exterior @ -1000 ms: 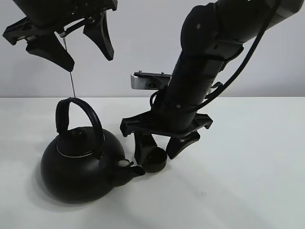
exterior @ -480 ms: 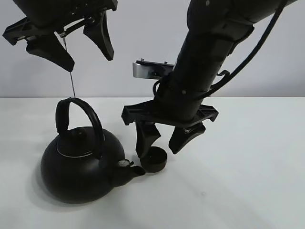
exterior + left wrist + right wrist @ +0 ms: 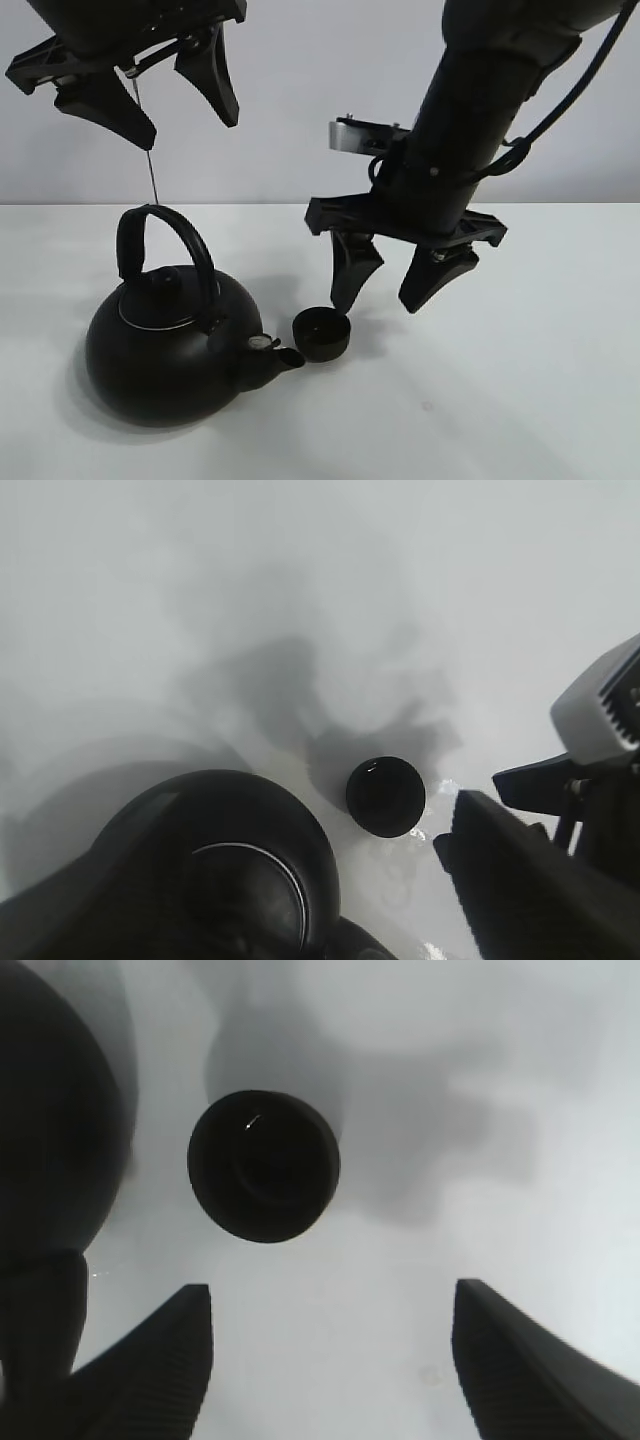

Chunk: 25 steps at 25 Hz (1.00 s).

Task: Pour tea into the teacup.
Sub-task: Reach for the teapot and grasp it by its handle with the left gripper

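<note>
White table (image 3: 520, 400) is holding cup (image 3: 321, 334) just beside kettle (image 3: 165, 365) spout (image 3: 287, 356). Left claw (image 3: 185, 125) and right claw (image 3: 378, 300) are hanging released, empty. I'm aiming the left claw straight down onto the handle (image 3: 172, 218) top, planning a square grip.

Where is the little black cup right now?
The teacup sits on the white table near the middle of the high view. It is just right of the spout of the kettle, and lower than and slightly left of the open right gripper.

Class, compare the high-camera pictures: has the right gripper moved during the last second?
Yes. The right gripper has lifted and shifted rightward, off the teacup, which sits unmoved beside the kettle.
</note>
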Available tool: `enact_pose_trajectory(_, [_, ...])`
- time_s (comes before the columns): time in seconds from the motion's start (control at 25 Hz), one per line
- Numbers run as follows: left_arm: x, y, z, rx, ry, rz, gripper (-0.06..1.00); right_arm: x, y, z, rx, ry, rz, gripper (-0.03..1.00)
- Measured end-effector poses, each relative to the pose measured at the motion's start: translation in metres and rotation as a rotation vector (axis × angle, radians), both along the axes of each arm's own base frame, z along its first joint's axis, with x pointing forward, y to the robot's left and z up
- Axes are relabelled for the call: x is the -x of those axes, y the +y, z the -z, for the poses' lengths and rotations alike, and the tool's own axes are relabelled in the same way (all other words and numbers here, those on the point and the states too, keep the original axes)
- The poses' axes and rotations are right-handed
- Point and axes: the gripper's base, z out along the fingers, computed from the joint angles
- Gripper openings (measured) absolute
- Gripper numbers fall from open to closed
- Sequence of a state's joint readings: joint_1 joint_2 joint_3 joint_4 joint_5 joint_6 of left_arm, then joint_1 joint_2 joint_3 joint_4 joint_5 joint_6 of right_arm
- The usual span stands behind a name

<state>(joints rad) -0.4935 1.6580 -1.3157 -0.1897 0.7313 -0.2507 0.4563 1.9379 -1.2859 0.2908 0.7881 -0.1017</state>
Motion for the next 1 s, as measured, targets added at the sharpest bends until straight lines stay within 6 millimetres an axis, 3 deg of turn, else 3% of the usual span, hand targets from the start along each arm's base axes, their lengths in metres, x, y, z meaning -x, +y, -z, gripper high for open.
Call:
enact_pose_trajectory(0.56, [0.0,0.0,0.0,0.0,0.0,0.0,0.52,0.005,-0.076,-0.087,-0.141,-0.062,0.114,0.47])
enact_pose_trajectory(0.68, [0.0,0.0,0.0,0.0,0.0,0.0,0.52,0.008,-0.085,-0.093,-0.139,-0.055,0.116,0.47])
enact_pose_trajectory(1.0, [0.0,0.0,0.0,0.0,0.0,0.0,0.52,0.012,-0.086,-0.092,-0.134,-0.019,0.107,0.47])
